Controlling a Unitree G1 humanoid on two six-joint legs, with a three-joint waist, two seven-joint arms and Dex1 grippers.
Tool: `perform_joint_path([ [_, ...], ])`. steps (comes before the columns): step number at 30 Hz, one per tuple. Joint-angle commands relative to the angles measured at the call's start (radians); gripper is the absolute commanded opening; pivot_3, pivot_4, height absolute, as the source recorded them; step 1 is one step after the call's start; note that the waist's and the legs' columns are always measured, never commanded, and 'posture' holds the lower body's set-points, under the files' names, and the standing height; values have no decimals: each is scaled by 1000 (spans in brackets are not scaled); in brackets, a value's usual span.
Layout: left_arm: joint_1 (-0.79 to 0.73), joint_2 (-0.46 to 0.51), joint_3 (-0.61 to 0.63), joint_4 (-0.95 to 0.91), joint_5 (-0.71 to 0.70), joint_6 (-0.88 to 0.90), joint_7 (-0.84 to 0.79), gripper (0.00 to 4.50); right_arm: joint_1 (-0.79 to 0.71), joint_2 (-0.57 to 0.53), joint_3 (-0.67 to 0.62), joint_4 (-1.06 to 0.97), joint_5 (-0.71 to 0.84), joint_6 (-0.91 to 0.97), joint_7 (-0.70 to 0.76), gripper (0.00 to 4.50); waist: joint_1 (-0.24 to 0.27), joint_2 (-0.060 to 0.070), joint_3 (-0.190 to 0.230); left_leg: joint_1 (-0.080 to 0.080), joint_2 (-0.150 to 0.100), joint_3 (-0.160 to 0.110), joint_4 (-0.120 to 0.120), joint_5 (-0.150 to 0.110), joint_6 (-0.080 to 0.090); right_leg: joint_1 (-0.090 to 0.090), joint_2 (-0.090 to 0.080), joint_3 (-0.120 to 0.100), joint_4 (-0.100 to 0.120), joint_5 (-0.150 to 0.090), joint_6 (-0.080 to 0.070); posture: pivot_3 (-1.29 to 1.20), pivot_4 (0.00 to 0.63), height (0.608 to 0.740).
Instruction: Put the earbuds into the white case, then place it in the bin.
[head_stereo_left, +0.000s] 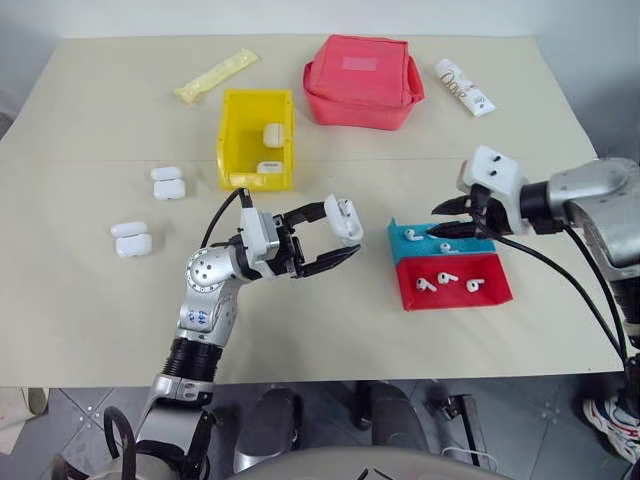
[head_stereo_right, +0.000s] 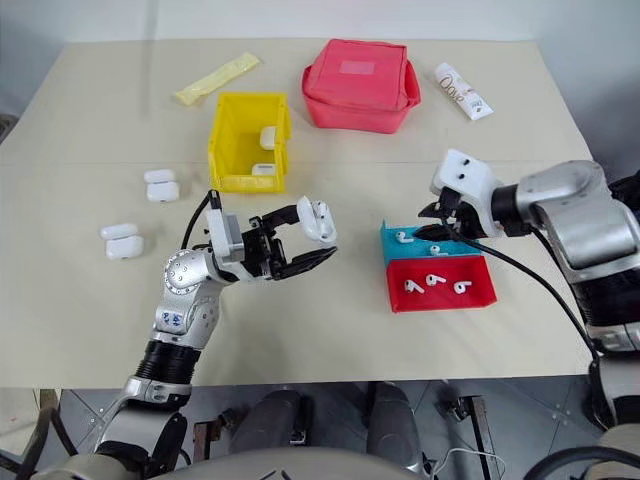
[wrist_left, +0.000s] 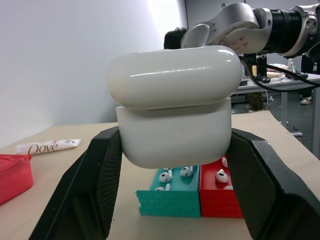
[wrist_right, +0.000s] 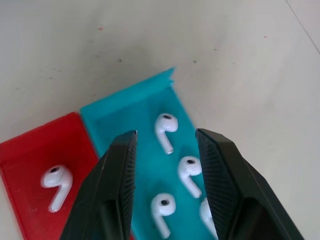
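While raised above the matte beige tabletop (head_stereo_left: 90, 300), clamped a small glossy white rounded-rectangular plastic case (head_stereo_left: 343, 218) between the two ribbed black fingers of the left gripper (head_stereo_left: 338, 232). Held it near the middle of the scene, clear of the surface, nearer than the bright yellow rectangular open-top plastic bin (head_stereo_left: 232, 140) and left of the trays. Showed a smooth, reflective shell with soft corners and a thin seam between lid and body; lid open.

Kept the right gripper (wrist_right: 165, 137) unclenched, grasping nothing, black textured fingers apart over the shallow teal plastic tray (head_stereo_left: 482, 245). Found tiny glossy white short-stemmed plastic earbuds (wrist_right: 165, 131) lying loose there, more in the shallow red plastic tray (head_stereo_left: 480, 296) touching its near side. Noted brick-like ridges on the teal tray's outer wall.

Saw two more white cases (head_stereo_left: 273, 133) inside the tall-walled bin, and two others (head_stereo_left: 167, 183) on the table at the left. Spotted a soft pink-red fabric pouch (head_stereo_left: 360, 80) at the far side, a flat pale yellow sachet (head_stereo_left: 215, 77) far left of it, and a white printed tube (head_stereo_left: 463, 87) far right.
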Motion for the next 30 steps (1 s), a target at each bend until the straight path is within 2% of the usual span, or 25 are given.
perform_joint_path([
  [1,5,2,0,-53,1,-5,12,2762,-51,23,19,44,-63,-1,13,1921,-1,0,0,0,0,0,0,0,0,0,0,0,0,0,0,0,150,740],
  [10,7,8,-3,-60,-1,-2,16,2762,-97,56,77,118,-165,50,53,1921,-4,0,0,0,0,0,0,0,-1,0,0,0,0,0,0,0,150,740],
  [30,17,1,-10,-78,1,6,24,2762,-163,144,113,272,-299,7,105,1921,-5,1,0,0,0,0,0,0,-1,0,1,0,1,0,0,0,150,740],
])
